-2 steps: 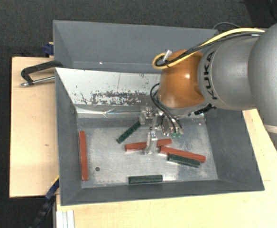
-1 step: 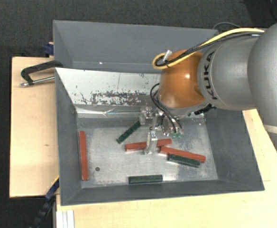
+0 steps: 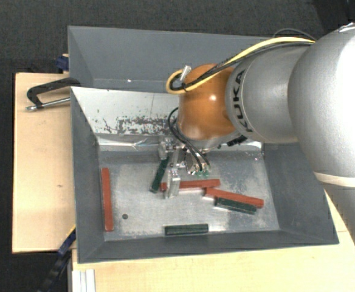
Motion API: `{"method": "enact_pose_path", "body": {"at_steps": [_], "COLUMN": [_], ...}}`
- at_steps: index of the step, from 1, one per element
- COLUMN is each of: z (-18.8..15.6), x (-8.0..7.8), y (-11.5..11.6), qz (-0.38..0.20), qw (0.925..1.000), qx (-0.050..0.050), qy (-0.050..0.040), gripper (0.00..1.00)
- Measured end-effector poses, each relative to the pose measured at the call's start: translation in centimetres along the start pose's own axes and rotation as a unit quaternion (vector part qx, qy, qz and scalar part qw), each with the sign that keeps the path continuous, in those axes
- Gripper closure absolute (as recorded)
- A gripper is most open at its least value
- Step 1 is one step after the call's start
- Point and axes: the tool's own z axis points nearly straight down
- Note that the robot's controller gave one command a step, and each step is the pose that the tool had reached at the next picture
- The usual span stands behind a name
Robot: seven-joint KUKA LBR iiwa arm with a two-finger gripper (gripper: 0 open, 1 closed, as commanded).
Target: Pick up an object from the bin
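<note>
The dark green stick lies near the middle of the bin floor, and it is the thing closest to the claw. The claw hangs low over the floor, just to the right of this stick. They are so near that they may be touching, but I cannot tell for sure. The stick is tilted: its long way runs from the upper right down to the lower left. On the claw's other side lies a red bar, running off to the right, with its left end right by the claw. So the claw sits between the two, green on its left and red on its right. I cannot tell if the claw is open or closed, and I see nothing held in it. A long red stick lies by the left wall and a dark green bar by the front wall, both well apart from the claw. I think a grab would need to close across the green stick's thin side.
</note>
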Motion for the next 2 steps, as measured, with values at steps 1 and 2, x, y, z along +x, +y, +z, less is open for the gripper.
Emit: {"method": "enact_pose_path", "body": {"at_steps": [1, 2], "z": [0.19, 0.19], "x": [4.50, 4.49], "y": [-2.86, -2.84], "qz": [0.018, 0.018], "qw": [0.9998, 0.9998], "qx": [0.000, -0.001], "qy": [0.0029, 0.0029], "gripper": [1.00, 1.00]}}
